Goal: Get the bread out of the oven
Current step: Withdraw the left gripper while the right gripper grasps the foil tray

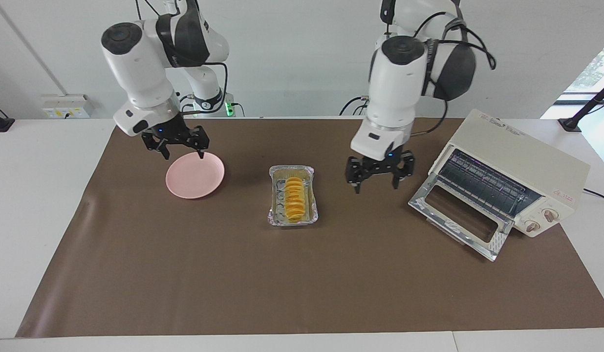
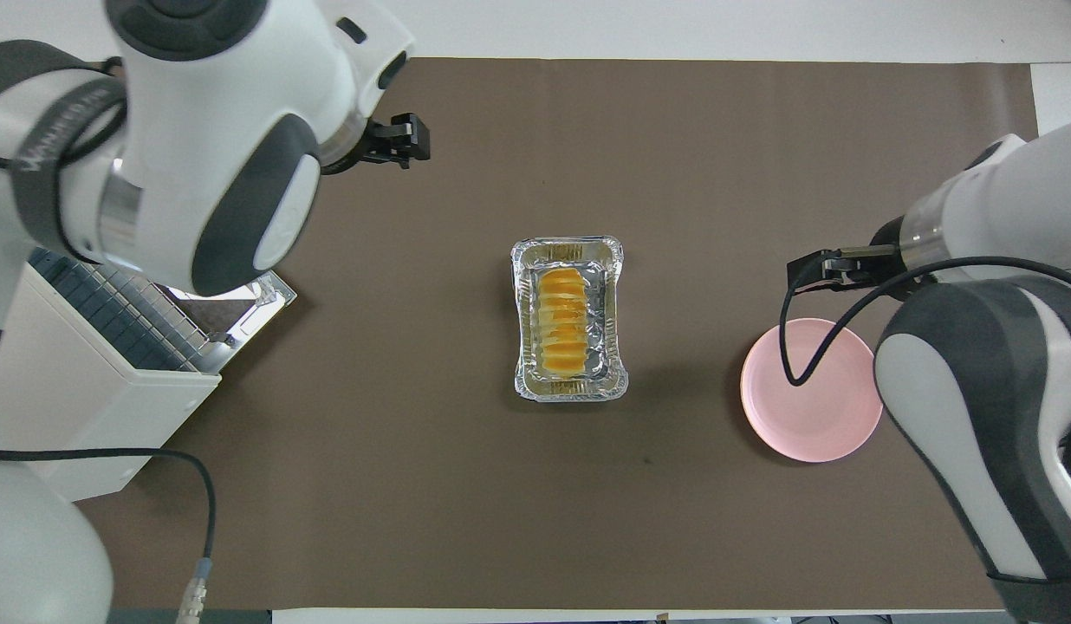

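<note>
The brown mat (image 1: 302,274) covers most of the white table (image 1: 43,195). On it the oven (image 1: 522,168) stands at the left arm's end, at about three o'clock in the facing view and nine o'clock in the overhead view. Its glass door (image 1: 461,220) is dropped open. The facing view shows the two knobs (image 1: 540,221) and the wire rack (image 1: 483,183); overhead, the left arm hides much of the oven and the knobs do not show.

The pink plate (image 1: 195,175) lies at the right arm's end, at ten o'clock in the facing view. The foil tray (image 1: 292,202) sits mid-mat, between plate and oven and well apart from both. The bread (image 1: 294,199) lies in the tray, out of the oven, its ridges running crosswise.

The left gripper (image 1: 378,181) hangs over bare mat between tray and oven, jaws released and empty. The right gripper (image 1: 182,149) hovers just past the plate's edge farthest from the robots, jaws released, holding nothing. Only the facing view shows both pairs of fingers; overhead, just a dark part of each gripper peeks out past its arm
</note>
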`<state>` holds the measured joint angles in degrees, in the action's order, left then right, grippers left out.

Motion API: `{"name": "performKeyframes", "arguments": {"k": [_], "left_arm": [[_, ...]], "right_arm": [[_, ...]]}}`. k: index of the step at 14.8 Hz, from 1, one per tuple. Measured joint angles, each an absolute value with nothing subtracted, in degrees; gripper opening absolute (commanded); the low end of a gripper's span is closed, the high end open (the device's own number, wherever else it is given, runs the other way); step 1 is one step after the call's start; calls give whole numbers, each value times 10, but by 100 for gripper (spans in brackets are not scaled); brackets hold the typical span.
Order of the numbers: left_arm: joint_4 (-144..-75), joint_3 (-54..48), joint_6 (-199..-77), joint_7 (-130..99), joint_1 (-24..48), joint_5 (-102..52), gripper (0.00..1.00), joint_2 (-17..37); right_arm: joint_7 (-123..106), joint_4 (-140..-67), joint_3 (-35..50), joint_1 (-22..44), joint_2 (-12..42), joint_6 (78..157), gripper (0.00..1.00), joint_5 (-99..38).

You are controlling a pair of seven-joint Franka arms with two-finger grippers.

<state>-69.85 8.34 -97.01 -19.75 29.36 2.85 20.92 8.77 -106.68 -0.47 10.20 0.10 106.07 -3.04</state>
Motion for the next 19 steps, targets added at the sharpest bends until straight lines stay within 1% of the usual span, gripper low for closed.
{"name": "performKeyframes", "arguments": {"k": [3, 5, 7, 9, 11, 13, 17, 19], "left_arm": [[-707, 83, -925, -81, 220, 26, 100, 168], [-724, 83, -898, -62, 201, 26, 100, 136], [-759, 88, -880, -59, 197, 26, 100, 106], [-810, 92, -878, -25, 174, 27, 100, 69], [-827, 94, -868, 31, 115, 15, 100, 42], [-830, 95, -833, 52, 82, -11, 100, 29], [-834, 82, -822, 32, 80, -27, 100, 19], [-842, 68, -821, 30, 75, -27, 100, 11]], "right_arm": [[112, -1071, -4, 139, 51, 1135, 99, -39], [143, -1075, -5, 167, 80, 1176, 99, -39], [176, -1085, -4, 192, 99, 1216, 99, -39], [184, -1097, -5, 210, 111, 1236, 99, -40], [206, -1100, -5, 235, 124, 1241, 98, -40], [217, -1103, -5, 249, 135, 1248, 97, -40], [242, -1135, -5, 264, 151, 1317, 92, -40], [262, -1146, -5, 269, 161, 1334, 89, -40]]}}
